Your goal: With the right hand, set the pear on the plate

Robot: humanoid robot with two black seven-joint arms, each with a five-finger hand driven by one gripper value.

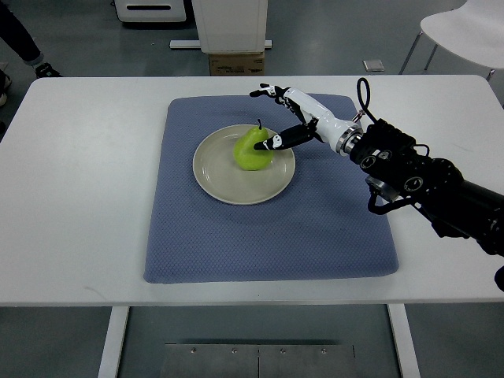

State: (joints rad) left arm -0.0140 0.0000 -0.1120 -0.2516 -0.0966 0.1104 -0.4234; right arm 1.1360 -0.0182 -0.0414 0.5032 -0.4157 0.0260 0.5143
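A green pear (250, 150) with a dark stem sits on the beige plate (228, 181), in the plate's far half. My right hand (270, 118) reaches in from the right, just right of the pear. Its fingers are spread. The dark thumb tip (272, 142) rests against the pear's right side, while the other fingertips (261, 91) point away to the far left, clear of the fruit. The plate lies on a blue mat (315, 228). No left arm shows.
The mat covers the middle of a white table (79, 197). Beyond the far edge stand a cardboard box (235, 63) and a white cabinet base (150, 9). A white chair (465, 27) is at the top right, and a person's shoe (46, 71) at the top left.
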